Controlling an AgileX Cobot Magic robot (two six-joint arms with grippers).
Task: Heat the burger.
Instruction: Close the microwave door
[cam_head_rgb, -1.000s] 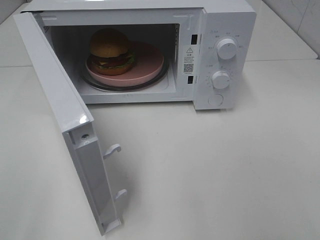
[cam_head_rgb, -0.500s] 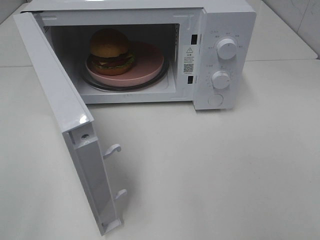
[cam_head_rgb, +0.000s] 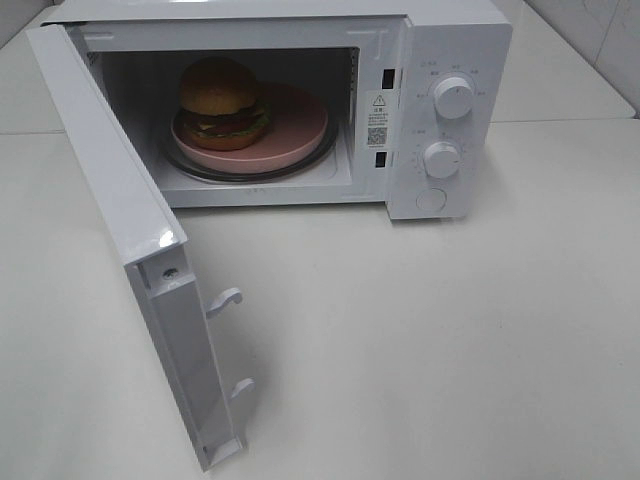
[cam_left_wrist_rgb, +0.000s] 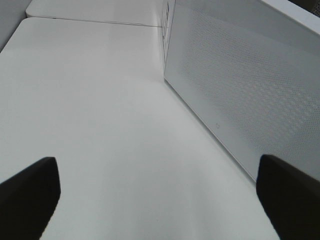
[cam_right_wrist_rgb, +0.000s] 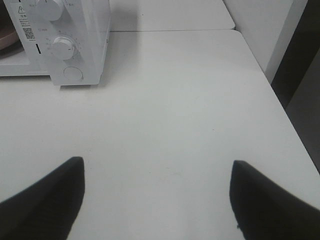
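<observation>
Burger (cam_head_rgb: 222, 100) sits inside the open microwave (cam_head_rgb: 470, 40), well apart from my left end effector (cam_left_wrist_rgb: 157, 200) and right end effector (cam_right_wrist_rgb: 157, 200), both released.

Burger (cam_head_rgb: 221, 95) bun glossy; plate (cam_head_rgb: 295, 130) matt pink; microwave (cam_head_rgb: 455, 110) smooth white plastic; counter (cam_head_rgb: 450, 330) smooth matt white.

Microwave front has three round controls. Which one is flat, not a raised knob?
The bottom one: the flat button, lowest of the three. The upper dial and lower dial above it both stick out.
</observation>
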